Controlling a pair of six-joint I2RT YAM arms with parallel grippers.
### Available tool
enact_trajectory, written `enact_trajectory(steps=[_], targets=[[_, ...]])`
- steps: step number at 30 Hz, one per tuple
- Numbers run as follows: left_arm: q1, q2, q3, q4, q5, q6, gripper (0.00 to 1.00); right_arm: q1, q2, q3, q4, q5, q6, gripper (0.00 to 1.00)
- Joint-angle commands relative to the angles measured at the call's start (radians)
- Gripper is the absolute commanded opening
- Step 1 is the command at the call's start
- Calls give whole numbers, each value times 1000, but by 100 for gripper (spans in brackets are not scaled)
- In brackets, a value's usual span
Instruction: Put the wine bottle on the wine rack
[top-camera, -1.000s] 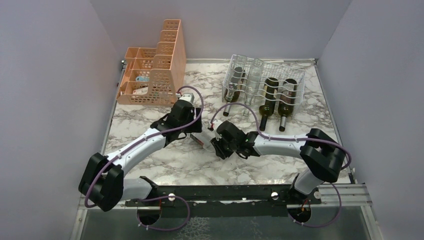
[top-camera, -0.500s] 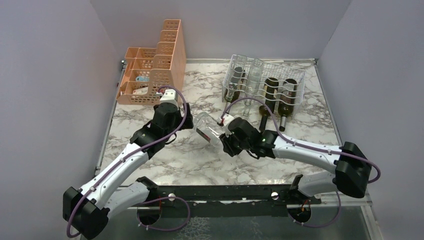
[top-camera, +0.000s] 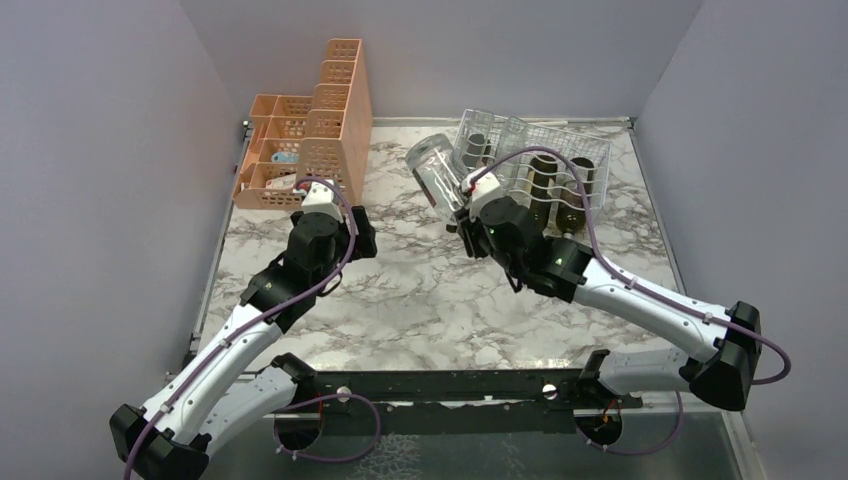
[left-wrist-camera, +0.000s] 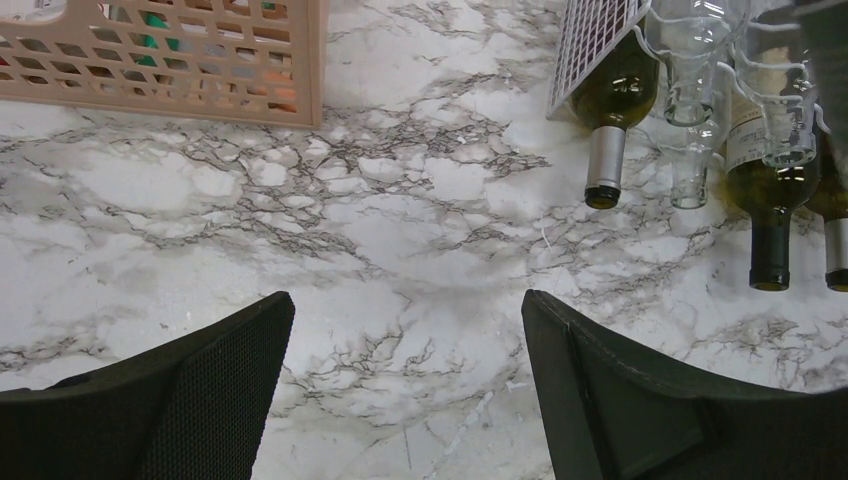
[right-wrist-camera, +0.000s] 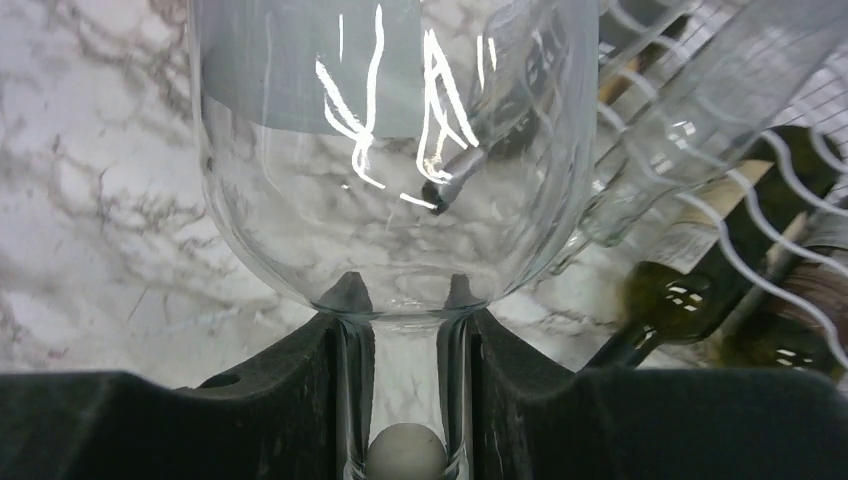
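At the bottom of the top view, both arms reach up across the marble table (top-camera: 420, 310). Left of centre, the left gripper (left-wrist-camera: 405, 335) hangs over bare marble with its jaws spread wide and nothing between them. To the right of it, the right gripper (right-wrist-camera: 403, 300) is clamped on the neck of the wine bottle (top-camera: 437, 172), a clear glass one with a pale stopper showing in the neck; its fingers (right-wrist-camera: 310, 370) press on the glass from both sides. The bottle is up off the table, slanting with its base toward the upper left of the frame. It sits at the left front corner of the wine rack (top-camera: 598, 160) and is not in any cradle; whether it touches the wire cannot be told. The rack stands at the upper right of the table and holds several bottles lying with their necks pointing toward the arms, among them two dark bottles (top-camera: 541, 190) side by side. At the far upper left stands a peach organizer (top-camera: 320, 150), well apart from the rack.
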Motion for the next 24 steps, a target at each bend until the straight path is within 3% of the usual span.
enact_trajectory(steps=[1, 19, 24], targets=[[-3, -32, 26, -9, -11, 11, 90, -69, -41, 124, 227, 166, -21, 1], [-3, -55, 19, -17, 59, 55, 91, -538, 52, 226, 19, -34, 302, 1], [-3, -40, 26, -17, 79, 70, 92, -603, 139, 243, -24, -68, 389, 1]])
